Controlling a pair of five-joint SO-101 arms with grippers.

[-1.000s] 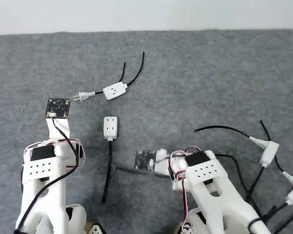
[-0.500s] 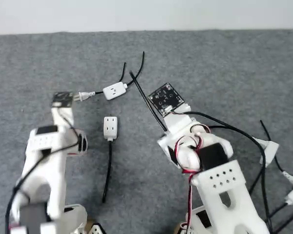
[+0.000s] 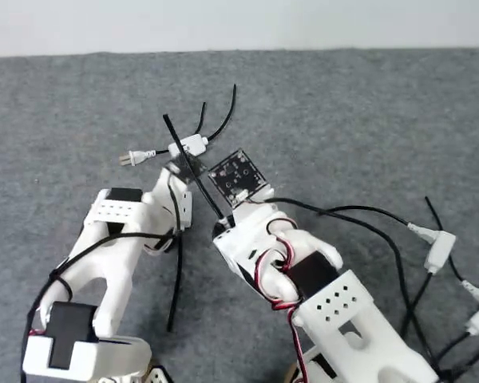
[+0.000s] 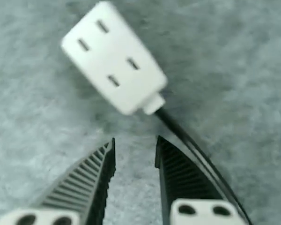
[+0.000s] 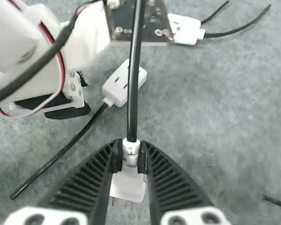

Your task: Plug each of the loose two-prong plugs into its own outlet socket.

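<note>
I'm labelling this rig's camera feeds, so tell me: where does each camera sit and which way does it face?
High view: fixed above the grey table, looking down; left arm and right arm show.
Left wrist view: on the left arm's wrist, facing down past the open left hand at a white outlet block.
Right wrist view: on the right arm's wrist, facing past the right hand, shut on a plug, toward the left arm.
Shared: both wrist views show the outlet block.

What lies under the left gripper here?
Bare grey mat lies below the open left gripper; a white outlet socket with black cord lies just ahead. From above, the arm hides that socket; its cord trails out.
</note>
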